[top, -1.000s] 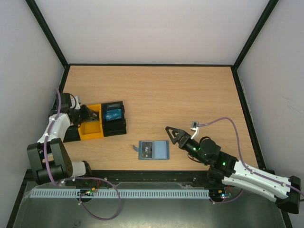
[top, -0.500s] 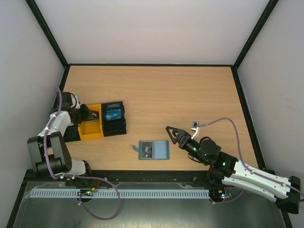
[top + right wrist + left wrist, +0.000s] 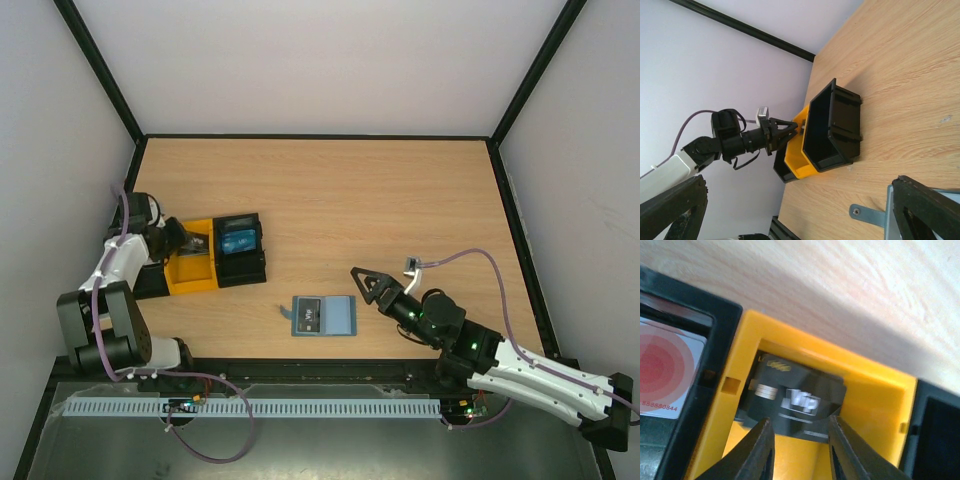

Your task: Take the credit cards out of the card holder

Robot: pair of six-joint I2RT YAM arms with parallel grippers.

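Observation:
The teal-blue card holder lies open on the table near the front, with a dark card on its left panel and a small tab. Its tab and edge show in the right wrist view. My right gripper is open and empty, just right of the holder and apart from it. My left gripper is open over the yellow tray. In the left wrist view a black VIP card lies in that tray, beyond my open gripper.
A black tray with a blue card stands right of the yellow one. Another black tray on its left holds a white card with red circles. Walls enclose the table on three sides.
My left arm has shifted slightly back and left over the yellow tray. The right arm and the card holder have not visibly moved.

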